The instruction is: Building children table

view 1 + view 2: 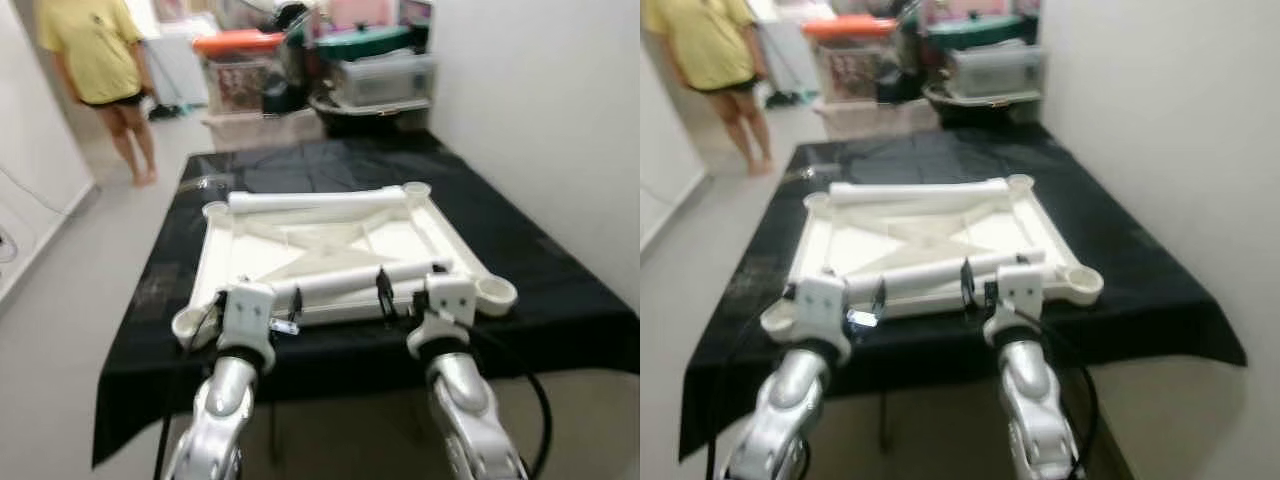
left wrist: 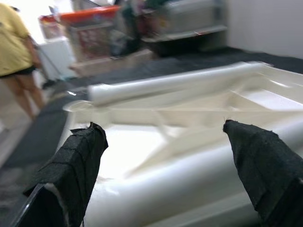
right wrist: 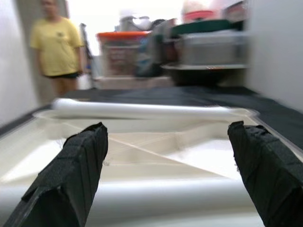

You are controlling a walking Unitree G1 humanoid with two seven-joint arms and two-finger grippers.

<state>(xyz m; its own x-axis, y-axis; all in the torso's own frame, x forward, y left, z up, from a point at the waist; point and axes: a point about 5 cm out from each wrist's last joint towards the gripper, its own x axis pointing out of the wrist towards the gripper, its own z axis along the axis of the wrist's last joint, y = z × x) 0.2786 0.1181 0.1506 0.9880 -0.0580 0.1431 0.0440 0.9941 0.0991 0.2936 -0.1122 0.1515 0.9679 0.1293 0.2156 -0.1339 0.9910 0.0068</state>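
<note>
Near leg [image 1: 350, 282]: rigid, smooth plastic tube, judged light; to be gripped mid-length.
Left pincer [image 1: 292, 308]: fingers apart.
Right pincer [image 1: 400, 295]: fingers apart.

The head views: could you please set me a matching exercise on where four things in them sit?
Things:
1. near leg
2. far leg
3. tabletop
4. person

Places:
A. upside down on the black cloth
B. standing on the floor, far left
C. along the tabletop's far edge
D. just ahead of the left gripper and right gripper, both open

Pairs: 1-D, 2-C, 3-A, 4-B
</note>
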